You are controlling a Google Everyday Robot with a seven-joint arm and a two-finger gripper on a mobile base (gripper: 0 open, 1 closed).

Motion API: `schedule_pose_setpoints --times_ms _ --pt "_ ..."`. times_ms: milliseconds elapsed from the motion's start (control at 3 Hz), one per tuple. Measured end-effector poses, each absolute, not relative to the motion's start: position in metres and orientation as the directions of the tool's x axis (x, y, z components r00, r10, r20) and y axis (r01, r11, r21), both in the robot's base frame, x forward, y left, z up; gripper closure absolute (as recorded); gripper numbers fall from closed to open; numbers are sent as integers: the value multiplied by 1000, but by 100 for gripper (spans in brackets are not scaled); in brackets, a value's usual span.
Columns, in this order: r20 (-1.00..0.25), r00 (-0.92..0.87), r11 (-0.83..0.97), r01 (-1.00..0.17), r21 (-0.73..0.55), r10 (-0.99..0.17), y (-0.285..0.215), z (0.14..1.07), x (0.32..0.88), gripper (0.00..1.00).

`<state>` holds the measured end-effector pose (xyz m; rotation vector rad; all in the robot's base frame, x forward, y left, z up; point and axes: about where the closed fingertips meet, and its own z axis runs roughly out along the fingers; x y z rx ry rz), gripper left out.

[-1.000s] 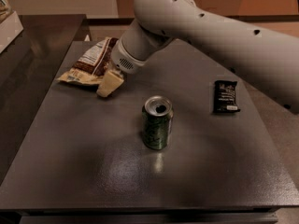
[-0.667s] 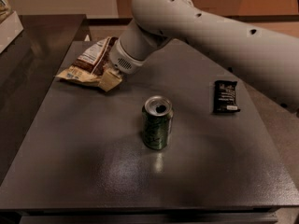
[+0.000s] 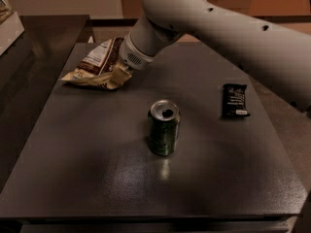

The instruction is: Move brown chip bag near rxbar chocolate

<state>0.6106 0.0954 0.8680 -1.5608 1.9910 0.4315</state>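
Observation:
The brown chip bag (image 3: 95, 64) lies at the far left of the dark table (image 3: 97, 169), wrinkled, with its white label facing up. My gripper (image 3: 118, 76) reaches down from the big white arm (image 3: 214, 28) and sits at the bag's right edge, touching it. The rxbar chocolate (image 3: 234, 100) is a small black wrapper lying flat at the right side of the table, far from the bag.
A green soda can (image 3: 164, 127) stands upright in the middle of the table, between the bag and the bar. A second dark surface (image 3: 34, 38) adjoins at the left, with a light box at its far left corner (image 3: 7, 18).
My gripper has closed at the bag's right edge. The bag, can and bar have stayed in place.

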Motion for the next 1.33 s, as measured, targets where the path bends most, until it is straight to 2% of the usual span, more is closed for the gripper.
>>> schedule_pose_setpoints --times_ms 667,1333 --pt "-615 -181 322 -939 -124 -767 41 888 658 100" --pt "-620 -233 398 -907 -140 -749 -44 898 698 100"
